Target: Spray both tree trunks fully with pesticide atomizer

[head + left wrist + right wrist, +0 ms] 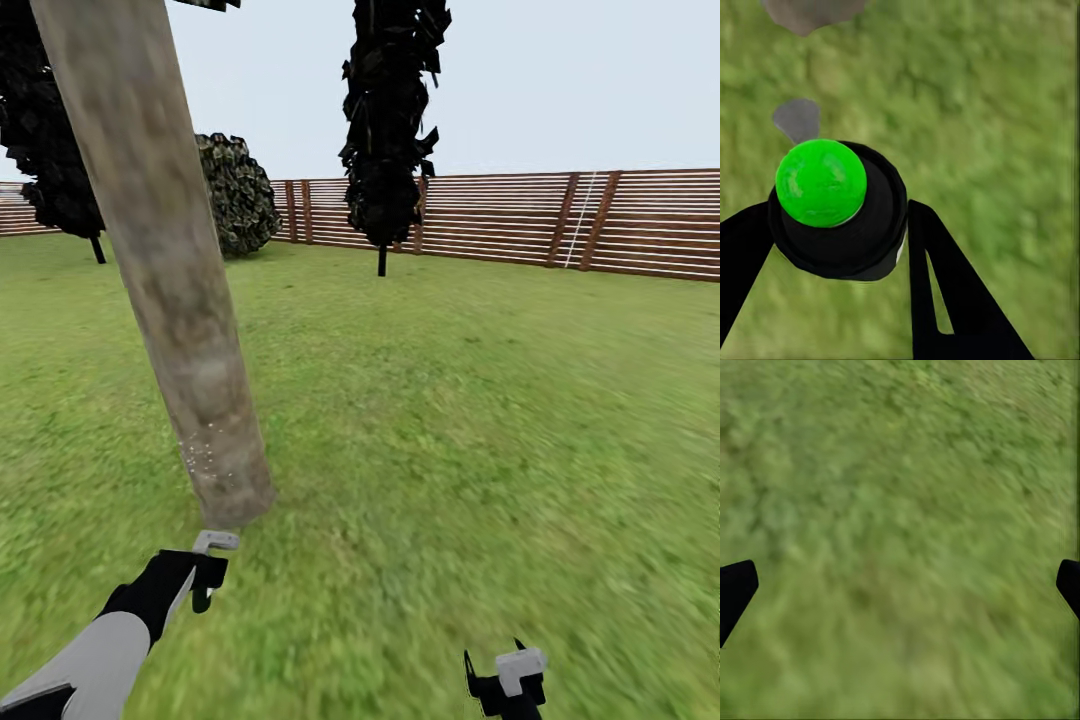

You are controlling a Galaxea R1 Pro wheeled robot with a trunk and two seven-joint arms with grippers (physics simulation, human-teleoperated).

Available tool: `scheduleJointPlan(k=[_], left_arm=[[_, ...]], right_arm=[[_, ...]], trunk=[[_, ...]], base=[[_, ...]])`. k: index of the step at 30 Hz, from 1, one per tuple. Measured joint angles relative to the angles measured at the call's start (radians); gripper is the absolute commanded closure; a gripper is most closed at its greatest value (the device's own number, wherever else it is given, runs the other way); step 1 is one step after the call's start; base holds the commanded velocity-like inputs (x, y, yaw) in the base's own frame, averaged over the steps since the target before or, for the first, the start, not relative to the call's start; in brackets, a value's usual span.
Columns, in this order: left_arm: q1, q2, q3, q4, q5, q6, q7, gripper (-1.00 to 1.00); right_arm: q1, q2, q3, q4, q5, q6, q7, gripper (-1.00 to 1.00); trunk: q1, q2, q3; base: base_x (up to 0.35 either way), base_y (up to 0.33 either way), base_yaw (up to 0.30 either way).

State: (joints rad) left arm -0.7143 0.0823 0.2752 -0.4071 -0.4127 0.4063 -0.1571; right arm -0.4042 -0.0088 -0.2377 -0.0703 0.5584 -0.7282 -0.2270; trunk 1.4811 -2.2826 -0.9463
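Note:
A thick, leaning pale grey-brown tree trunk (165, 270) rises from the lawn at the left of the head view. Tiny whitish specks of pesticide (200, 455) dot its bark near the base. My left gripper (205, 572) hangs just in front of the trunk's foot, shut on the pesticide atomizer (821, 184), a black cylinder with a bright green round cap. Its pale grey nozzle (216, 541) points at the trunk. The left gripper (836, 240) clasps the black body from both sides. Low at the right, my right gripper (505, 682) (900, 585) is open over bare grass.
Two near-black cone-shaped trees (390, 130) (50, 140) and a round bush (238, 195) stand farther back. A brown slat fence (500, 220) closes off the lawn behind them, with a thin white post (582, 222) against it. Open grass stretches to the right.

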Motion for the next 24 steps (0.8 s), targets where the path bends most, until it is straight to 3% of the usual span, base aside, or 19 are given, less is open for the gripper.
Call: scheduleJointPlan(k=[5,7,10,24], left_arm=[[0.000,0.003,0.004,0.000,0.001,0.003,-0.008,1.00],[0.000,0.004,0.038,0.001,0.001,0.003,-0.014,1.00],[0.000,0.004,0.058,0.000,0.001,0.002,-0.016,1.00],[0.000,0.000,0.065,0.001,0.000,0.002,-0.017,1.00]], right_arm=[[0.000,0.000,0.000,0.000,0.000,0.001,0.000,-1.00],[0.000,0.000,0.000,0.000,0.000,0.001,0.001,-1.00],[0.000,0.001,0.000,0.000,0.000,0.002,0.001,-1.00],[0.000,0.001,0.002,0.001,0.000,0.001,0.001,-1.00]], trunk=[[0.000,0.000,0.000],[0.000,0.000,0.000],[0.000,0.000,0.000],[0.000,0.000,0.000]], base=[[0.194,-0.230,0.000],[0.212,-0.215,0.000],[0.208,-0.215,0.038],[0.037,-0.263,0.264]])
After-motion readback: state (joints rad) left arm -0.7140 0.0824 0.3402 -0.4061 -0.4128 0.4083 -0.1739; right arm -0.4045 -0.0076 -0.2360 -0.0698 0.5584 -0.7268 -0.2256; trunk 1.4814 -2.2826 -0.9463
